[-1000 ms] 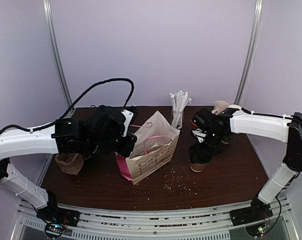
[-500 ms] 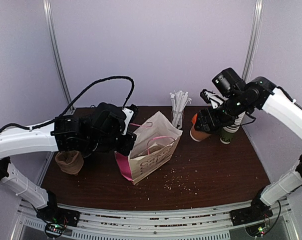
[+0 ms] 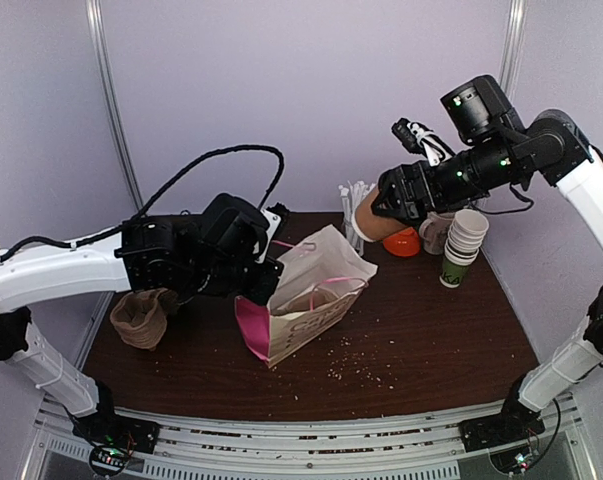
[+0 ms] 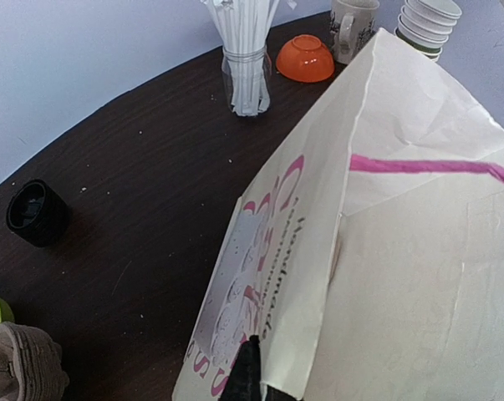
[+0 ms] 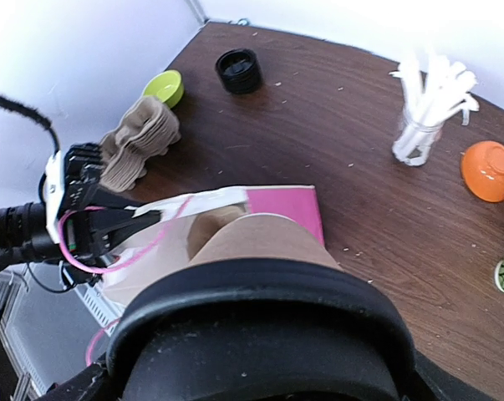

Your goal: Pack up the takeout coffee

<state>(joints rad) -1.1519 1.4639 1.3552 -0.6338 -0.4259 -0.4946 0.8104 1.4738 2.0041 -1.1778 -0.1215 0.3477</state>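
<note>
The takeout coffee (image 3: 373, 216), a brown paper cup with a black dome lid, is held tilted in the air by my right gripper (image 3: 399, 198), up and to the right of the paper bag's mouth. In the right wrist view the cup (image 5: 264, 238) and its lid (image 5: 260, 334) fill the foreground, above the open bag (image 5: 172, 234). The white bag with pink print and handles (image 3: 316, 300) stands mid-table. My left gripper (image 3: 269, 272) is shut on the bag's left rim and holds the mouth open; its fingers (image 4: 247, 376) pinch the bag's edge (image 4: 318, 276).
A glass of straws (image 3: 353, 215), an orange bowl (image 3: 405, 241), a beige mug (image 3: 436, 230) and a stack of white-and-green cups (image 3: 463, 240) stand at the back right. Brown sleeves (image 3: 139, 318) lie at the left. A black lid (image 4: 36, 213) and a green bowl (image 5: 164, 86) sit at the far left.
My right gripper has lifted the coffee off the table and carried it almost straight up. My left gripper has raised the bag's rim slightly, so the bag stands more open.
</note>
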